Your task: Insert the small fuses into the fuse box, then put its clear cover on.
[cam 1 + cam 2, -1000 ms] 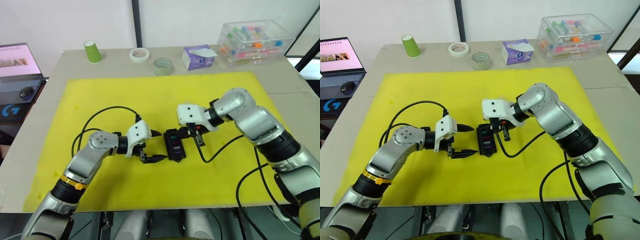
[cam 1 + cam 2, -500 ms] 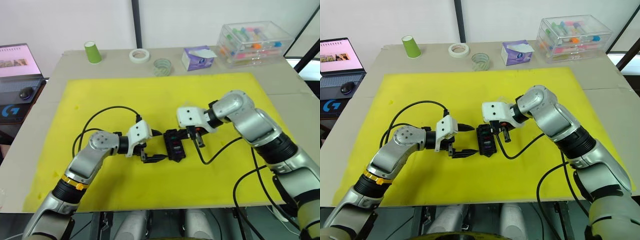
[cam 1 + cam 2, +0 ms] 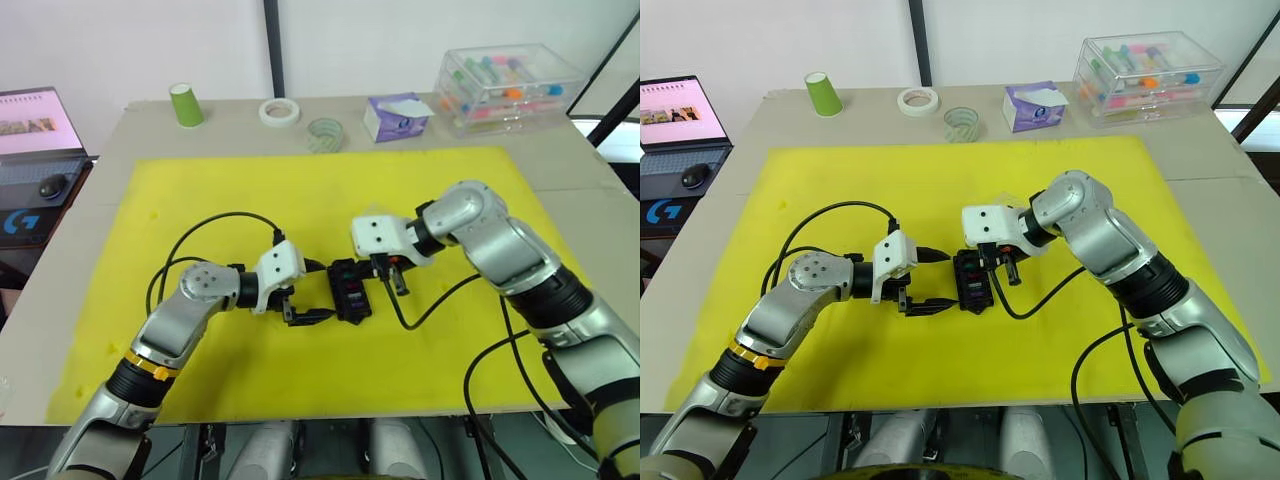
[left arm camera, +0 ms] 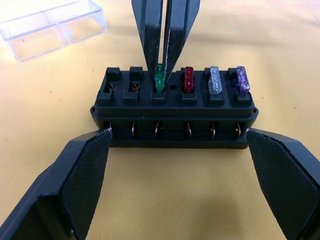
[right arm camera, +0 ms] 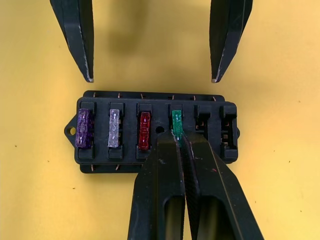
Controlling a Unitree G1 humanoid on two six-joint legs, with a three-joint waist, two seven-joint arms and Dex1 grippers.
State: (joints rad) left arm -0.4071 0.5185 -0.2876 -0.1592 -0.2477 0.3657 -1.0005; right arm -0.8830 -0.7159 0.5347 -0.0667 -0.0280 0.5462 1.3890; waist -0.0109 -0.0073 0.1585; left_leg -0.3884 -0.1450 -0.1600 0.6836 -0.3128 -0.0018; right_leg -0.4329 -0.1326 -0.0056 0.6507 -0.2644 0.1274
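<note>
A bright yellow mat (image 3: 300, 190) covered a grey tabletop (image 3: 590, 180) set against a white wall. Near its middle sat the small black plastic fuse box (image 3: 350, 290). The right gripper (image 5: 177, 135) had its fingers pinched together on a green blade fuse (image 4: 159, 78) standing in the box's fourth slot. Beside it sat red (image 4: 188, 79), grey (image 4: 214, 81) and purple (image 4: 241, 80) fuses; two slots were empty. The left gripper (image 3: 312, 292) had its fingers spread wide, the tips just short of the box's long side, near its ends. The clear rectangular plastic cover (image 4: 52, 27) lay on the mat beyond the box. A large clear drawer box (image 3: 510, 82) with coloured contents stood at the far right edge.
</note>
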